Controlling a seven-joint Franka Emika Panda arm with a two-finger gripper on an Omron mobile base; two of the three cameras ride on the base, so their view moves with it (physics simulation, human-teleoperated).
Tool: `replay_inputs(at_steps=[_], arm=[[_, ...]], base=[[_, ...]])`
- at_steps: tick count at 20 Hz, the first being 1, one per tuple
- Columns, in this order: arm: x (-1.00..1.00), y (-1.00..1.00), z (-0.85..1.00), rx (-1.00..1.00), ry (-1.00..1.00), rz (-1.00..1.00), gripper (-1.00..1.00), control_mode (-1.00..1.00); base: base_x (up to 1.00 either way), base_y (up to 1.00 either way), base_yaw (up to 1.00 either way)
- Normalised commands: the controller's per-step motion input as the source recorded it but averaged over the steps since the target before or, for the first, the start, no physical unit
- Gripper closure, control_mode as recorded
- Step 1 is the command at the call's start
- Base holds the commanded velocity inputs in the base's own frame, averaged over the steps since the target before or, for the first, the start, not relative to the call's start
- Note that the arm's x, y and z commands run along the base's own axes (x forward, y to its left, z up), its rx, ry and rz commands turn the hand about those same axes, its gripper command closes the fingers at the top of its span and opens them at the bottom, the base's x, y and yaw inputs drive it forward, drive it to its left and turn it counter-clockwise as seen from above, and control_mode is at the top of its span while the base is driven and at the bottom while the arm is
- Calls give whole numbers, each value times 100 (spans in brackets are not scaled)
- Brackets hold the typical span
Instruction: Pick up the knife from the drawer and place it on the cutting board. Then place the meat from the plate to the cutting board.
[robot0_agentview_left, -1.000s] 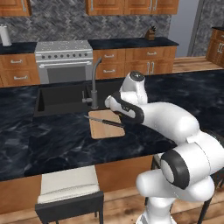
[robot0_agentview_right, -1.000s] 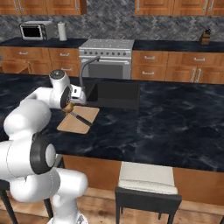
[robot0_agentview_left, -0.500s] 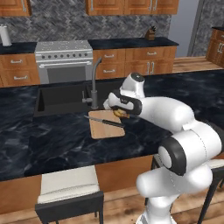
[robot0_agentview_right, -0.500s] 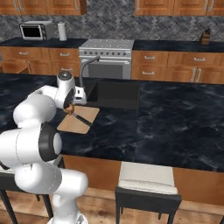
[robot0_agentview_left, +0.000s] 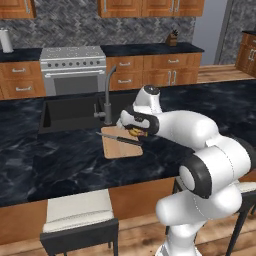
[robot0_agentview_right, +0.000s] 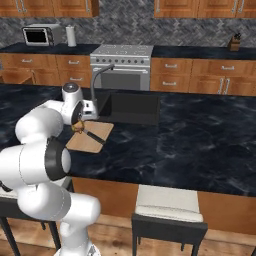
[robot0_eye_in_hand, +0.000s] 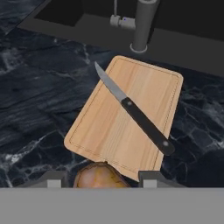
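Note:
The light tan cutting board lies on the dark counter just in front of the faucet. The knife rests diagonally across it, grey blade toward the sink, dark handle toward the board's right edge. My gripper hovers over the board's near end, shut on the brown-golden meat, which sits between the two fingertips. From the base, the meat hangs in the gripper just above the board, close to the knife. The plate and drawer are out of view.
A grey faucet rises right behind the board, with the dark sink basin beyond it. A cushioned stool stands below the counter's front edge. The stove is across the aisle.
The hand with the meat has sunk a little toward the board. The knife and the board lie as before.

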Motion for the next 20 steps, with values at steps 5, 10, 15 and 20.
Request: replay_inputs(at_steps=[5, 10, 15, 20], arm=[[0, 10, -17, -1, 1, 4, 100, -100], [0, 11, -29, -1, 0, 5, 100, -100], [-2, 21, -29, -5, -1, 4, 100, -100], [0, 16, -22, -8, 0, 3, 100, -100]], base=[[0, 0, 0], [0, 0, 0], [0, 0, 0], [0, 0, 0]])
